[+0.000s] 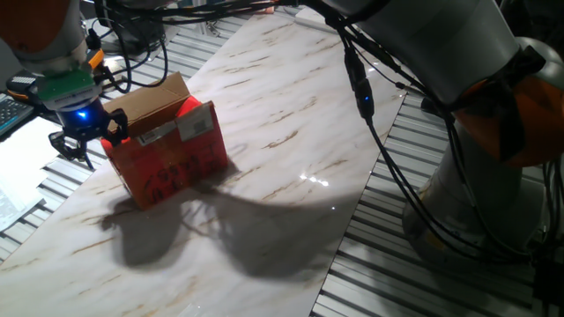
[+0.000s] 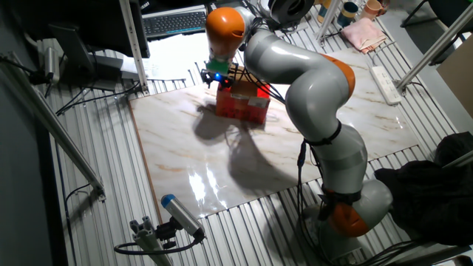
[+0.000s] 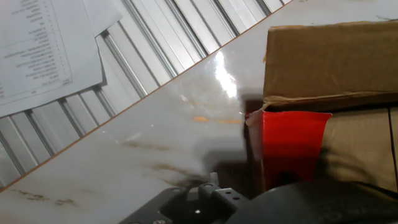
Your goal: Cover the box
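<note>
I see the red cardboard box [image 1: 167, 154] standing on the marble tabletop [image 1: 291, 132], near the middle of its far edge. My gripper [image 1: 84, 141] hovers at its brown flap [image 1: 154, 97]; the fingers are partly open.

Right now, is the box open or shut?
Partly open: the box has one brown flap standing up; the labelled flap lies down.

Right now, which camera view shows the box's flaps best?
One fixed view: the box shows its red side, a raised brown flap and a labelled flap, gripper beside it. The other fixed view shows it small, partly behind the arm. The hand view shows only a brown flap and a red corner.
</note>
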